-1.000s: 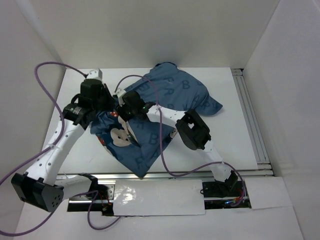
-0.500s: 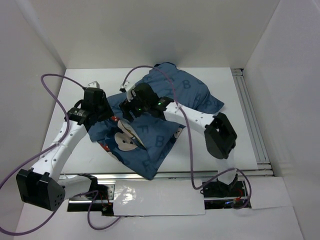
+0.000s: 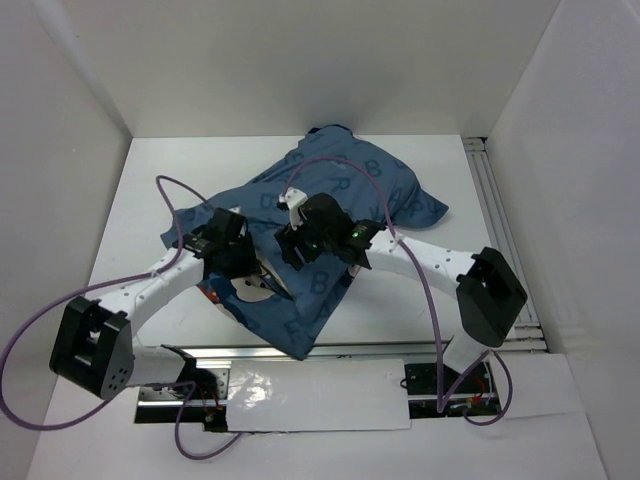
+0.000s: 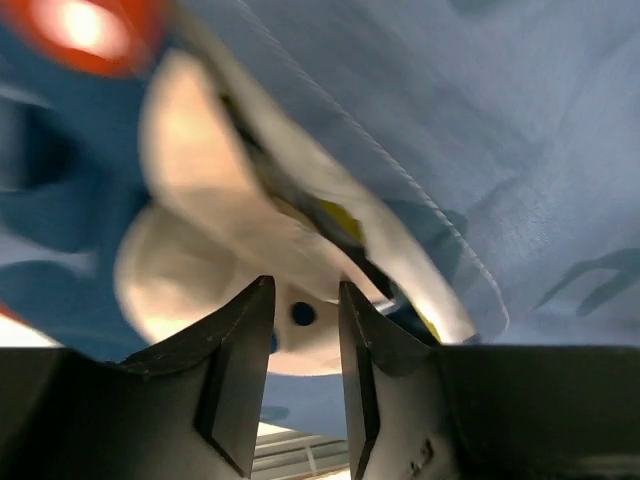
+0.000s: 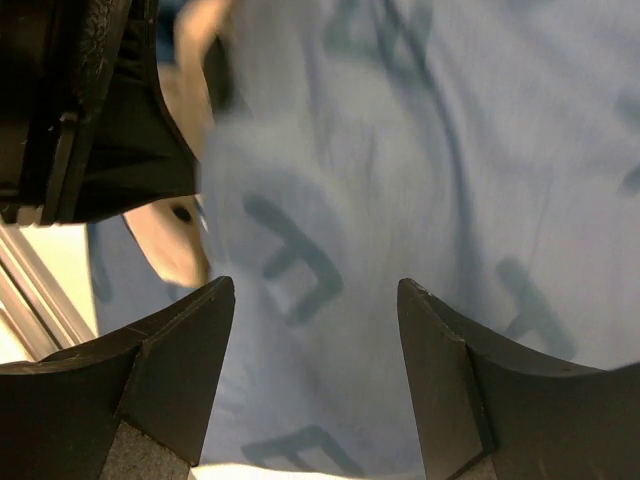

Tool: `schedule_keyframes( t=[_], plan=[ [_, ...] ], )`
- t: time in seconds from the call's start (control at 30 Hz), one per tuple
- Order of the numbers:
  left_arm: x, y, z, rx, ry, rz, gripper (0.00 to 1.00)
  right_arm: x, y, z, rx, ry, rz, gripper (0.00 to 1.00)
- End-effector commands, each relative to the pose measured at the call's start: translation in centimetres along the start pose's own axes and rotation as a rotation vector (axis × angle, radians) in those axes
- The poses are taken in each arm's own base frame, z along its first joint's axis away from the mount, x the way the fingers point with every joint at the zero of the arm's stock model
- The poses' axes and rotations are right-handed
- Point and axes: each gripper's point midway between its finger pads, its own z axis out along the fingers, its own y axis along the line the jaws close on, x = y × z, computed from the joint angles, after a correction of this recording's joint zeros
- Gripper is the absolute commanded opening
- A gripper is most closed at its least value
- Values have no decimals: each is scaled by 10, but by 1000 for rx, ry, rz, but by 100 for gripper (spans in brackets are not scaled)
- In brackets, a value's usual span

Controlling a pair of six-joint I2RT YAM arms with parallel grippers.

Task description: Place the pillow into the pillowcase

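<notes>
white walls box in a white tabletop (image 3: pixel 135 205), and your two arms reach in from the 6 o'clock edge. nearest you, a corner of the pillowcase (image 3: pixel 360 180) lies close to that edge at about 6 o'clock. from there the blue lettered cloth runs across the middle to a bunched end at 12 o'clock.

your left hand (image 3: pixel 248 282) sits at the case's 8 o'clock side, by a printed white mouse face. in the left wrist view its fingers (image 4: pixel 235 370) stand part open, with a clear gap between them. you cannot tell whether any cloth is caught there. just past the tips the hem of the case folds back, and the pillow (image 4: pixel 340 218) shows only as a thin strip of white and pale yellow under that hem. the rest of it is hidden inside the cloth.

slightly farther in, near the centre, your right hand (image 3: pixel 297 250) is over the blue fabric. its jaws are spread wide and hold nothing. a purple cable (image 3: pixel 165 200) loops over the tabletop at 9 o'clock.
</notes>
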Motion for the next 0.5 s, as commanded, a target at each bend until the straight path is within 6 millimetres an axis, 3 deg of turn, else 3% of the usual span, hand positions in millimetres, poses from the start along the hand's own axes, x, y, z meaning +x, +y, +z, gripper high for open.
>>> schedule_keyframes(
  t=[0.0,0.17,0.2,0.23,0.27,0.37,0.47],
  plan=[
    [-7,-24,10,58,-29,-9,45,11,0,-8,22,19,34,73],
    [4,-39,24,66,9,25,46,32,-2,-10,36,72,66,73],
    [1,-39,25,60,2,25,40,37,-2,-10,37,81,67,73],
    [1,-39,25,60,2,25,40,37,-1,-10,27,82,68,73],
    [0,-41,27,58,5,25,35,33,0,-12,26,71,67,73],
    [-1,-37,27,38,0,25,0,38,0,-12,26,80,68,73],
    [-5,-44,17,64,-43,48,0,38,-2,-12,37,79,67,73]
  ],
)
